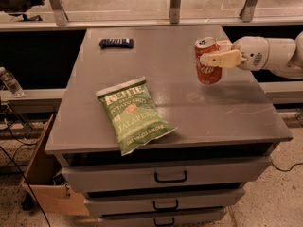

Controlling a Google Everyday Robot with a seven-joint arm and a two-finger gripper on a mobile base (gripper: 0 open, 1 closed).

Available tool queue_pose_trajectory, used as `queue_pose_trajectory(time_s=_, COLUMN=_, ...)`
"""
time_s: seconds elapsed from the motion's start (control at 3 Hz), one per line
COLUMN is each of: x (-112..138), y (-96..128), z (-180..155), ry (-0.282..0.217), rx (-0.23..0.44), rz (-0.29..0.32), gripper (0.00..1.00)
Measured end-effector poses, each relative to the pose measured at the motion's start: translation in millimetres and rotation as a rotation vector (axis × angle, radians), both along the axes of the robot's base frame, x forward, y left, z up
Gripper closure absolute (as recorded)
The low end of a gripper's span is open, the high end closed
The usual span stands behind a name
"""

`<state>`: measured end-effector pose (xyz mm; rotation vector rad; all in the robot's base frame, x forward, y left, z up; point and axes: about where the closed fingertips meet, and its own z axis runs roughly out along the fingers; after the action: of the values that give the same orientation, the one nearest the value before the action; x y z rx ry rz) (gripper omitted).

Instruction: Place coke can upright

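Observation:
The coke can, red with a silver top, stands nearly upright with its base at or just above the grey cabinet top, at the right side. My gripper reaches in from the right on a white arm, and its tan fingers are closed around the upper part of the can.
A green Kettle jalapeño chip bag lies flat near the front left of the top. A dark blue wrapped bar lies at the back left. Drawers sit below the top's front edge. A cardboard box stands on the floor at left.

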<state>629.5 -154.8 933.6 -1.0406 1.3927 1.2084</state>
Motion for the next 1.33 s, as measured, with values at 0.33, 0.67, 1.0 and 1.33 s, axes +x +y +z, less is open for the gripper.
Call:
queue_pose_trajectory(time_s=0.33, x=-8, y=-8, z=-9, ry=-0.01, rx=0.079, rz=0.001, gripper=1.0)
queue_pose_trajectory(time_s=0.67, x=-11, y=-18, z=-21, ry=-0.003, rx=0.121, rz=0.004, gripper=0.83)
queue_pose_trajectory(time_s=1.0, x=-13, y=-28, z=-34, ry=0.023, rx=0.153, rz=-0.003, gripper=0.59)
queue_pose_trajectory(time_s=1.33, x=-14, y=-38, z=-43, ry=0.032, rx=0.164, rz=-0.015, gripper=0.36)
